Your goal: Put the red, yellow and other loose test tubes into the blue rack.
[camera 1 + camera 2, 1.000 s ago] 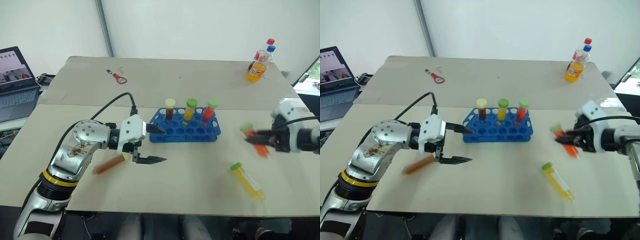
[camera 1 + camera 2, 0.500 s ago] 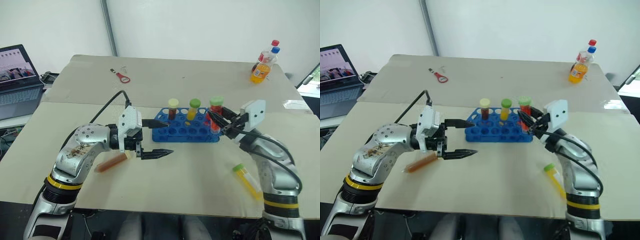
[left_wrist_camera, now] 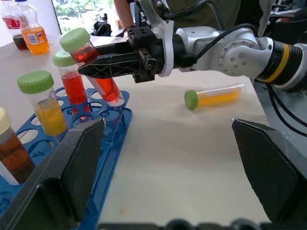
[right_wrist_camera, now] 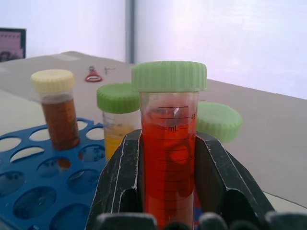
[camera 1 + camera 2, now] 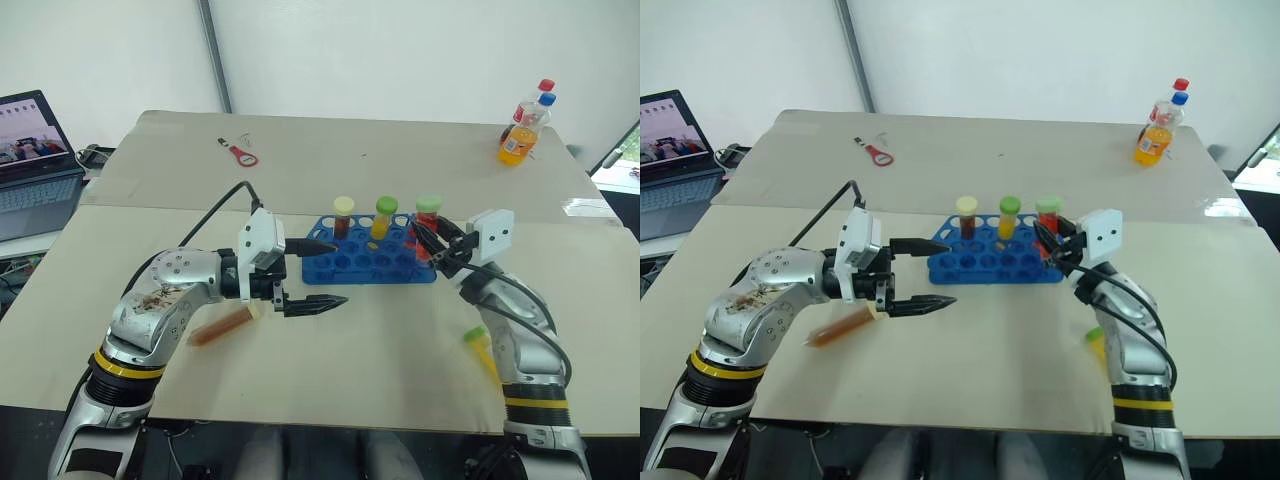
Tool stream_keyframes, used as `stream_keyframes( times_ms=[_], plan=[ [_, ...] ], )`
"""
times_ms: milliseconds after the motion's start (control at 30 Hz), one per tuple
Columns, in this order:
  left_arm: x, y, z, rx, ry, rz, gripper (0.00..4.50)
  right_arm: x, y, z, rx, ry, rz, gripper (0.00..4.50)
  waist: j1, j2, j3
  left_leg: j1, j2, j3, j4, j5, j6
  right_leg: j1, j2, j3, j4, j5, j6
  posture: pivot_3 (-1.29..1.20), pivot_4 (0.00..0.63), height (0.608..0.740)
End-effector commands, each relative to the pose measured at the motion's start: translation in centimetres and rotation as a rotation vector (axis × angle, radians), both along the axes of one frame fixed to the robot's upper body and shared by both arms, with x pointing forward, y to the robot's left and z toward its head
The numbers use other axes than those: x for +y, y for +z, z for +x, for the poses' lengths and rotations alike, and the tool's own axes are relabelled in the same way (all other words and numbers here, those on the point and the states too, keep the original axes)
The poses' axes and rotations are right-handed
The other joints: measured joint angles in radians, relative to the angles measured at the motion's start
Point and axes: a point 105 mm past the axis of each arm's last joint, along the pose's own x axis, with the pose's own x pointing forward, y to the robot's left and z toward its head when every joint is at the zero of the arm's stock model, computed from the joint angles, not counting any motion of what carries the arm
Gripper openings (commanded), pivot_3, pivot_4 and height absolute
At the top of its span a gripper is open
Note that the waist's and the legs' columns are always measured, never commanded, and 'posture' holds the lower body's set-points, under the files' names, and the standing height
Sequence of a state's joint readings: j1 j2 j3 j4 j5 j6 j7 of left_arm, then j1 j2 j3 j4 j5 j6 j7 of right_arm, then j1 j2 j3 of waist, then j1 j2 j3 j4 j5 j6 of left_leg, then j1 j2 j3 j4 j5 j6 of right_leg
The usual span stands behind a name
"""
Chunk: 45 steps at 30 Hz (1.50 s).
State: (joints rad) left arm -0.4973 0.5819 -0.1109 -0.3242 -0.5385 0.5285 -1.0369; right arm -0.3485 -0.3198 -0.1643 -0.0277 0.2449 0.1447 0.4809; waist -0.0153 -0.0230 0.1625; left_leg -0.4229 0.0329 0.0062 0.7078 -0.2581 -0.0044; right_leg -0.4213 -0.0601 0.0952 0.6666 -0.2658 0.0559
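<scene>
The step in hand is the seating of the red tube. The right gripper [image 3: 103, 63] is clamped on a red-liquid test tube with a green cap [image 3: 93, 64], holding it tilted over the end of the blue rack [image 5: 365, 262] nearest that arm, its cone tip low against the rack's edge holes. Three tubes stand upright in the rack's far row: a brown one with a cream cap [image 5: 343, 215], a yellow one with a green cap [image 5: 385, 216] and a red one with a green cap [image 3: 73, 84].

Judged from here, the next move calls for righting the tube, lining its tip over a free hole, lowering it and only then letting go (a tilted tip could catch the rim).

The left gripper [image 5: 316, 273] hangs with its jaws spread wide and empty at the rack's 9 o'clock end. Two tubes lie loose: a brown-orange one [image 5: 222, 324] at 8 o'clock of the rack, beneath the left forearm, and a yellow one with a green cap [image 3: 214, 95] at 4 o'clock, near the right arm.

The surface is a pale beige tabletop [image 5: 380, 345]. A red-handled bottle opener [image 5: 240, 153] lies at 11 o'clock, an orange soda bottle and a dark cola bottle stand at 1 o'clock, and an open laptop [image 5: 35, 160] sits off at 10 o'clock before a white wall.
</scene>
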Motion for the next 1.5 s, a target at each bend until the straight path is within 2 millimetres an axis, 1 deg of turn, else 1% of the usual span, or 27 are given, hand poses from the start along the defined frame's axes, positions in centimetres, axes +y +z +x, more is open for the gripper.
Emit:
stream_keyframes(
  times_ms=[33,100,233,300,400,533,567,667,800,867,1000,1167,1233,1267,1400,1500],
  plan=[
    [-0.6,1.2,-0.5,-0.052,-0.021,-0.020,4.50,0.1,0.9,-0.3,-0.056,-0.011,0.021,1.01,0.000,0.000,0.000,0.000,0.000,0.000,0.000,0.000,0.000,0.000,0.000,0.000,0.000,0.000,0.000,0.00,0.150,0.705],
    [-0.7,1.1,-0.5,-0.052,-0.020,-0.022,4.50,0.2,0.5,-0.5,-0.034,0.001,0.055,1.01,0.000,0.000,0.000,0.000,0.000,0.000,0.000,0.000,0.000,0.000,0.000,0.000,0.000,0.000,0.000,0.00,0.150,0.705],
    [-0.9,1.2,-0.4,-0.053,-0.017,-0.033,4.50,-0.7,0.3,-0.5,-0.048,-0.057,0.076,1.01,-0.001,0.000,0.000,0.000,0.000,0.000,0.000,0.000,0.000,0.000,0.000,0.000,0.000,0.000,0.000,0.00,0.150,0.705],
    [-1.0,1.1,-0.3,-0.053,-0.016,-0.037,4.50,-1.1,0.3,-0.6,-0.054,-0.076,0.078,2.03,0.000,0.000,0.000,0.000,0.000,0.000,0.000,0.000,0.000,0.000,0.000,0.000,0.000,0.000,0.000,0.00,0.150,0.705],
    [-1.2,1.2,-0.2,-0.054,-0.015,-0.044,4.50,-1.3,0.3,-0.7,-0.055,-0.079,0.081,2.98,0.001,0.000,0.000,0.000,0.000,0.000,0.000,0.000,0.000,0.000,0.000,0.000,0.000,0.000,0.000,0.00,0.150,0.705],
    [-1.3,1.1,-0.3,-0.053,-0.016,-0.046,4.50,-1.5,0.4,-1.1,-0.052,-0.077,0.053,4.41,-0.001,0.000,0.000,0.000,0.000,0.000,0.000,0.000,0.000,0.000,0.000,0.000,0.000,0.000,0.000,0.00,0.150,0.705],
    [-1.3,1.1,-0.3,-0.051,-0.016,-0.048,4.50,-1.7,0.5,-1.3,-0.053,-0.076,0.050,4.46,0.000,0.000,0.000,0.000,0.000,0.000,0.000,0.000,0.000,0.000,0.000,0.000,0.000,0.000,0.000,0.00,0.150,0.705],
    [-1.3,0.9,-0.3,-0.049,-0.013,-0.051,4.50,-2.2,0.8,-1.8,-0.057,-0.078,0.038,4.46,0.002,0.000,0.000,0.000,0.000,0.000,0.000,0.000,0.000,0.000,0.000,0.000,0.000,0.000,0.000,0.00,0.150,0.705],
    [-1.3,0.8,-0.3,-0.049,-0.012,-0.051,4.50,-2.5,0.3,-1.9,-0.021,-0.089,0.008,4.46,0.000,0.000,0.000,0.000,0.000,0.000,0.000,0.000,0.000,0.000,0.000,0.000,0.000,0.000,0.000,0.00,0.150,0.705],
    [-1.4,0.8,-0.3,-0.051,-0.015,-0.052,4.50,-2.1,0.4,-1.6,-0.007,-0.078,0.005,4.46,0.000,0.000,0.000,0.000,0.000,0.000,0.000,0.000,0.000,0.000,0.000,0.000,0.000,0.000,0.000,0.00,0.150,0.705],
    [-1.6,0.8,-0.3,-0.053,-0.020,-0.052,4.50,-0.8,0.3,-1.6,0.058,-0.003,-0.004,4.46,0.000,0.000,0.000,0.000,0.000,0.000,0.000,0.000,0.000,0.000,0.000,0.000,0.000,0.000,0.000,0.00,0.150,0.705],
    [-1.6,0.8,-0.2,-0.059,-0.020,-0.049,4.50,-0.7,0.6,-0.7,0.140,-0.028,0.008,4.46,0.001,0.000,0.000,0.000,0.000,0.000,0.000,0.000,0.000,0.000,0.000,0.000,0.000,0.000,0.000,0.00,0.150,0.705],
    [-1.6,0.8,-0.1,-0.061,-0.019,-0.049,4.50,-0.7,0.9,-0.5,0.139,-0.028,0.001,4.46,0.002,0.000,0.000,0.000,0.000,0.000,0.000,0.000,0.000,0.000,0.000,0.000,0.000,0.000,0.000,0.00,0.150,0.705],
    [-1.6,0.8,-0.1,-0.062,-0.018,-0.048,4.50,-0.8,0.9,-0.5,0.143,-0.038,0.003,4.22,0.002,0.000,0.000,0.000,0.000,0.000,0.000,0.000,0.000,0.000,0.000,0.000,0.000,0.000,0.000,0.00,0.150,0.705],
    [-1.6,0.7,-0.1,-0.066,-0.014,-0.044,4.50,-0.8,0.9,-0.5,0.140,-0.037,0.001,2.98,0.002,0.000,0.000,-0.001,0.000,0.000,0.000,0.000,0.000,0.000,0.000,0.000,-0.001,0.000,0.000,0.00,0.150,0.705],
    [-1.6,0.7,0.0,-0.067,-0.009,-0.042,4.50,-0.5,0.7,-0.8,0.134,-0.015,0.002,1.87,0.002,0.000,0.000,-0.001,0.000,0.000,0.000,0.000,0.000,0.000,0.000,0.000,-0.001,0.000,0.000,0.00,0.150,0.705]
  ],
)
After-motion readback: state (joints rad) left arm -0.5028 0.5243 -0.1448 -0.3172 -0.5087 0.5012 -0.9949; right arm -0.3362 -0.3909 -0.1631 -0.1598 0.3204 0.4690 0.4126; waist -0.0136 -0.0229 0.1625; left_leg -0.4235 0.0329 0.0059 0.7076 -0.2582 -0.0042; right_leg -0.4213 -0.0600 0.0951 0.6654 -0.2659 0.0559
